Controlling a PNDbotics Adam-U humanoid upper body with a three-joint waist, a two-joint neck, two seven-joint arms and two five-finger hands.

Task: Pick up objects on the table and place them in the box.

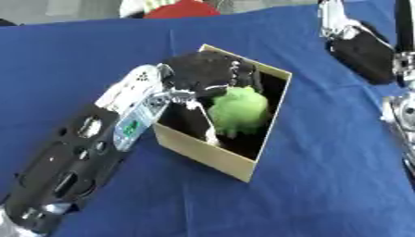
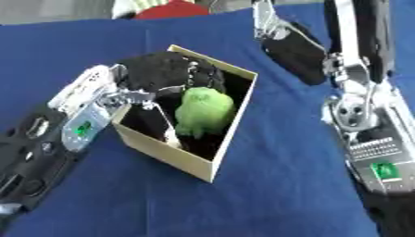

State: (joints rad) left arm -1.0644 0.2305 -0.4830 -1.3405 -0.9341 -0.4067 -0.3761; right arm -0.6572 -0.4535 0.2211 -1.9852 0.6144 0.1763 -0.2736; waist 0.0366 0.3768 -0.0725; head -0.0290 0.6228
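Over the box [image 1: 212,158], the left hand [image 1: 203,71] curled round a green object [image 1: 238,110]; the right hand [image 2: 298,52] hovered beyond it above the desk [image 1: 324,185], fingers indiscernible.

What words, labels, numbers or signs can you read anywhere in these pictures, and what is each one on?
No text can be read.
Green-lit panel on the left forearm: no characters readable.
Green patch on the right forearm's grey plate: too blurred to read.
Tan cardboard box: its outer walls show no print.
Fuzzy light-green object at the left hand: no label.
Blue tablecloth: no markings.
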